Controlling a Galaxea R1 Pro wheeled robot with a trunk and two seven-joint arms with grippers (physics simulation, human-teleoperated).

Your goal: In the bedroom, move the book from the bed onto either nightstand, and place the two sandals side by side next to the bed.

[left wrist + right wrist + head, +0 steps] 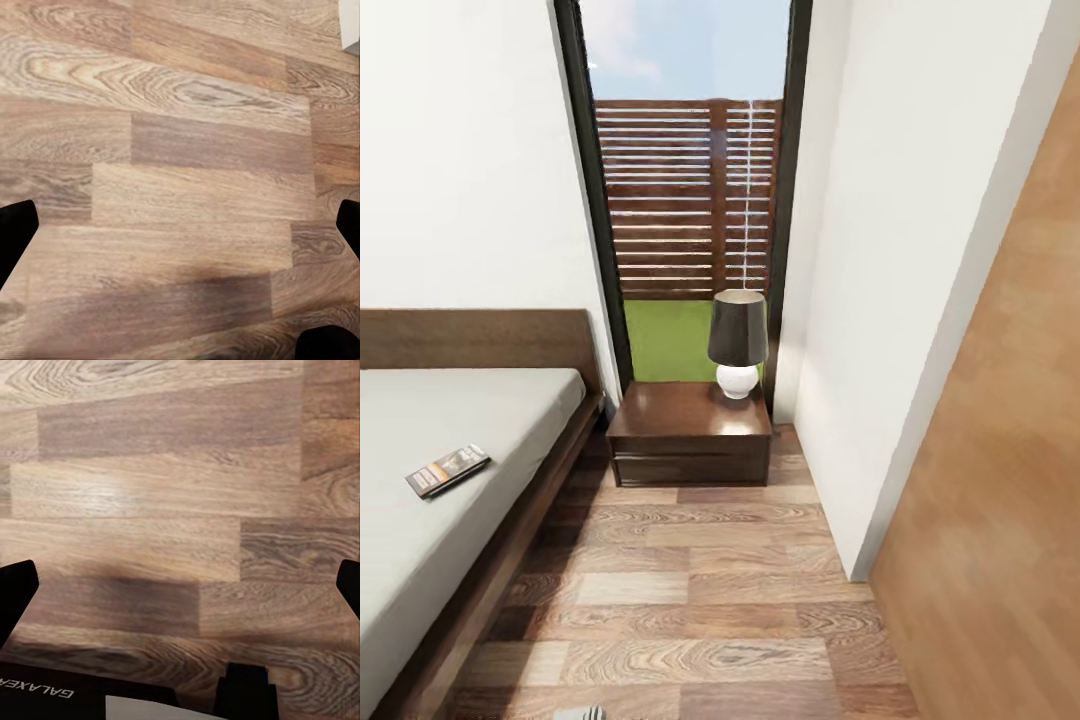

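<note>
While both wrist cameras are pointed down at the wood-plank floor (187, 150), the two black fingertips of the left gripper (180, 225) are seen at the opposite edges of its picture, so it is spread wide, and nothing is held or touched between them. The right gripper (180, 585) is seen in the same way: its dark fingertips stand far apart at the two edges, with only bare planks between them and nothing grasped. On a black part of the robot body in the right wrist view, the white word "GALAXEA" (37, 688) can be read upside down.

From the head view, the bed (510, 520) is found at the left, with a dark brown frame and headboard and a light-grey mattress. The book (447, 470) is lying flat on the mattress, well inside the right edge of the bed; an orange band and small white lettering are seen on its cover, but the words are too small to be read. The nightstand (680, 440) is placed at the far end of the floor, just beside the head of the bed and under the tall black-framed window (685, 200). A lamp (738, 345) with a dark shade and a round white base is standing on its far right corner. Through the window a slatted brown fence (680, 190) and green grass are shown
</note>
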